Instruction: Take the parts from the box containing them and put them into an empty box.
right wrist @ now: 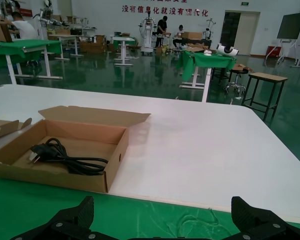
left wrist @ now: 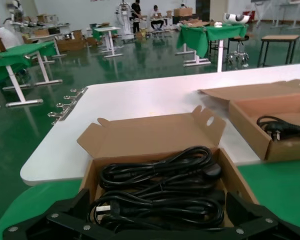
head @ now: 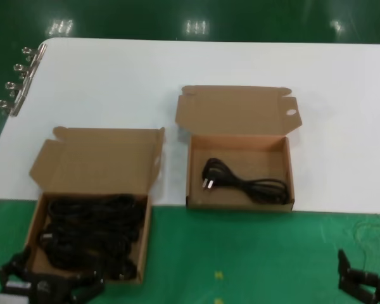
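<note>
The box containing the parts [head: 33, 229] stands open at the near left, holding several black coiled power cords [head: 92, 233]. My left gripper [head: 50, 280] is open at its near edge, with the fingers on either side of the nearest cords [left wrist: 160, 200] and nothing held. The other box [head: 240, 204], whose lid has a round hole [head: 291, 113], stands open at centre right and holds one cord [head: 244, 180]. My right gripper [head: 360, 280] is open and empty, low over the green mat at the near right. The right wrist view shows that box [right wrist: 55, 175] and its cord [right wrist: 65, 155] well off to the side.
The boxes straddle the edge between the white table [head: 177, 63] and the green mat [head: 240, 253]. Metal binder clips [head: 19, 79] line the table's far left edge. A thin clear film or wire [right wrist: 205, 222] lies on the mat under my right gripper.
</note>
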Controlling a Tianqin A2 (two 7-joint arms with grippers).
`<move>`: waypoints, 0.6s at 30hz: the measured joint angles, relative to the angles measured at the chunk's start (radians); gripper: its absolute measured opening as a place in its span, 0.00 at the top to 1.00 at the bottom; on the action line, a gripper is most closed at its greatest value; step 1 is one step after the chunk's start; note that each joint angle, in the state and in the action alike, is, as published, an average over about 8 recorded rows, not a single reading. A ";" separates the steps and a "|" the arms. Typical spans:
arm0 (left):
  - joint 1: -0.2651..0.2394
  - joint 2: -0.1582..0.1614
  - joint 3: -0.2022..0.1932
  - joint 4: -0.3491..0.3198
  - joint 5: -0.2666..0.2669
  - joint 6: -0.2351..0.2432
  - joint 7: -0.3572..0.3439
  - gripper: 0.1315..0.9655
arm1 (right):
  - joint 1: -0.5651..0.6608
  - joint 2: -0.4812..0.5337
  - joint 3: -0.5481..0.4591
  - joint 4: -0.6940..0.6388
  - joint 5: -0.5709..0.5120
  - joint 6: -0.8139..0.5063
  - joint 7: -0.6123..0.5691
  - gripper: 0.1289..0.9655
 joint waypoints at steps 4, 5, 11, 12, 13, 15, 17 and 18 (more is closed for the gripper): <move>0.008 -0.001 -0.002 -0.007 -0.002 -0.004 -0.004 0.00 | 0.000 0.000 0.000 0.000 0.000 0.000 0.000 0.00; 0.005 -0.001 -0.002 -0.005 -0.001 -0.003 -0.003 0.00 | 0.000 0.000 0.000 0.000 0.000 0.000 0.000 0.00; 0.008 -0.001 -0.002 -0.007 -0.002 -0.005 -0.004 0.00 | 0.000 0.000 0.000 0.000 0.000 0.000 0.000 0.00; 0.009 -0.001 -0.003 -0.008 -0.002 -0.005 -0.004 0.00 | 0.000 0.000 0.000 0.000 0.000 0.000 0.000 0.00; 0.010 -0.002 -0.003 -0.009 -0.002 -0.006 -0.005 0.00 | 0.000 0.000 0.000 0.000 0.000 0.000 0.000 0.00; 0.012 -0.002 -0.004 -0.012 -0.003 -0.007 -0.006 0.00 | 0.000 0.000 0.000 0.000 0.000 0.000 0.000 0.00; 0.015 -0.003 -0.004 -0.014 -0.004 -0.009 -0.008 0.00 | 0.000 0.000 0.000 0.000 0.000 0.000 0.000 0.00; 0.016 -0.003 -0.005 -0.015 -0.004 -0.009 -0.008 0.00 | 0.000 0.000 0.000 0.000 0.000 0.000 0.000 0.00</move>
